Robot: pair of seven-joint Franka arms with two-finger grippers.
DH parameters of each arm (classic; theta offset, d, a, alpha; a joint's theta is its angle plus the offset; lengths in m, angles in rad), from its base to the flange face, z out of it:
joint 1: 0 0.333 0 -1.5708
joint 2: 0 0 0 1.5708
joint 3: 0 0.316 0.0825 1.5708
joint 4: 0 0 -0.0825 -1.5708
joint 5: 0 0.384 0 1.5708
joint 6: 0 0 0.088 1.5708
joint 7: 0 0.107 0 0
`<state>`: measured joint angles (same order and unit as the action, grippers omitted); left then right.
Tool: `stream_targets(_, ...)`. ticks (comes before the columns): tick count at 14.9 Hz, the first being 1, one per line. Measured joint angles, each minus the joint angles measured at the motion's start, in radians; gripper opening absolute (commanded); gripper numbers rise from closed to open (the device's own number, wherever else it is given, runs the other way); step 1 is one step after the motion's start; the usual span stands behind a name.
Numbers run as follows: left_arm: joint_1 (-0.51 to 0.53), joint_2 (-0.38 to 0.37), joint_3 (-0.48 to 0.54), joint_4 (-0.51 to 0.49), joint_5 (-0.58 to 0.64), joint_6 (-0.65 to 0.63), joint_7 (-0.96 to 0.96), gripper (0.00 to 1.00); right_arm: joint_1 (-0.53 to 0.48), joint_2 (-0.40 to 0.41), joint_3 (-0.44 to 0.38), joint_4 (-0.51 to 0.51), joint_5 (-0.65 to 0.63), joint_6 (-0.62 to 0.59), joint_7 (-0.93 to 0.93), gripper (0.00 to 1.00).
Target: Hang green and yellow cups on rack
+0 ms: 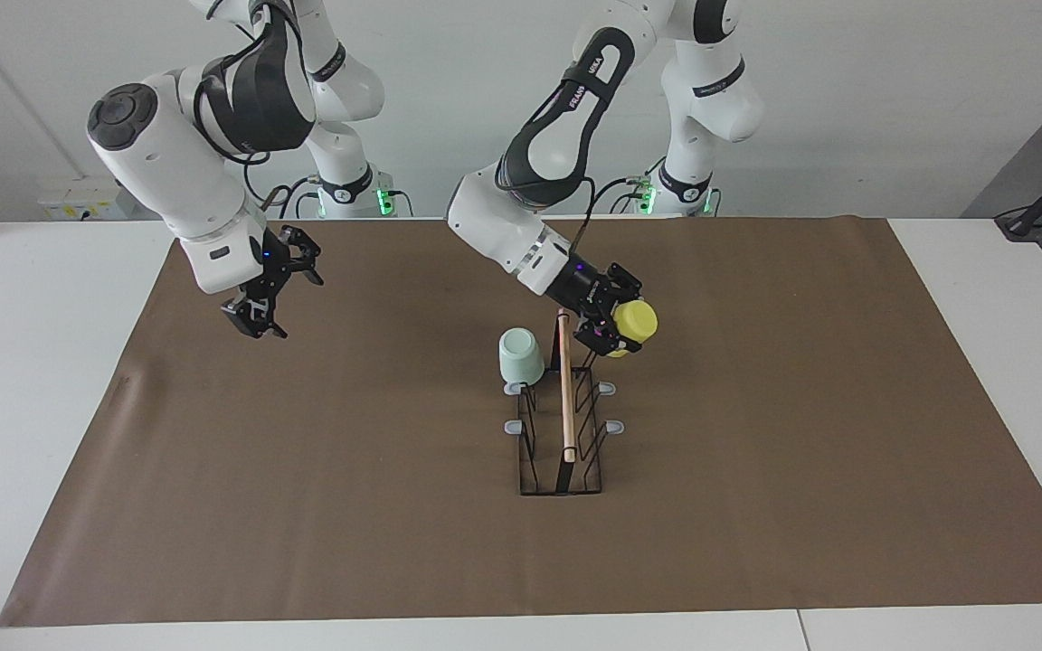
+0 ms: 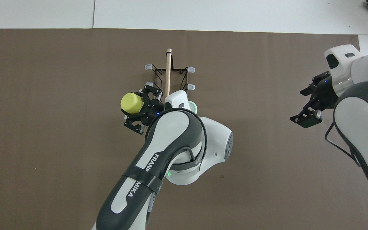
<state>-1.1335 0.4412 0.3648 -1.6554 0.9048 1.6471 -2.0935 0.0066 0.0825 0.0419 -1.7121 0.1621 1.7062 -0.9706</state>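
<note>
two cups: green cup point(image 1: 521, 355) hung on rack point(image 1: 563, 425); yellow cup point(image 1: 635, 321) pinched by left gripper point(image 1: 616, 327) beside rack; right gripper point(image 1: 260, 298) spread wide, over mat point(image 1: 756, 506).

You are looking at two arms built of glossy white rounded shells joined by dark grey rubbery bands at the joints, the left arm's grey forearm panel lettered "FRANKA" in white, with a silver ring where each white wrist meets its black fitting. Each black skeletal two-finger gripper, the left gripper point(image 1: 619, 332) and the right gripper point(image 1: 260, 306), shows a small blue light on its body and a thin black cable looping to the wrist. Green lights glow at both white bases.
</note>
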Motion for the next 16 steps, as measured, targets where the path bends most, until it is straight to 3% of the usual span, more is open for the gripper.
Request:
stream_targets(4,-0.008,0.004,-0.001,-0.002,0.0,0.001,-0.001,0.0,0.011,-0.012,0.004,0.032,-0.053,-0.062,0.254,1.0)
stream_targets(9,-0.015,0.006,-0.002,-0.008,-0.004,0.007,-0.003,0.0,0.036,-0.058,0.015,0.084,-0.097,-0.22,0.742,1.0)
stream_targets(16,-0.024,0.007,-0.003,-0.019,-0.004,0.034,-0.006,0.0,0.101,-0.076,0.02,0.087,-0.097,-0.26,1.072,1.0)
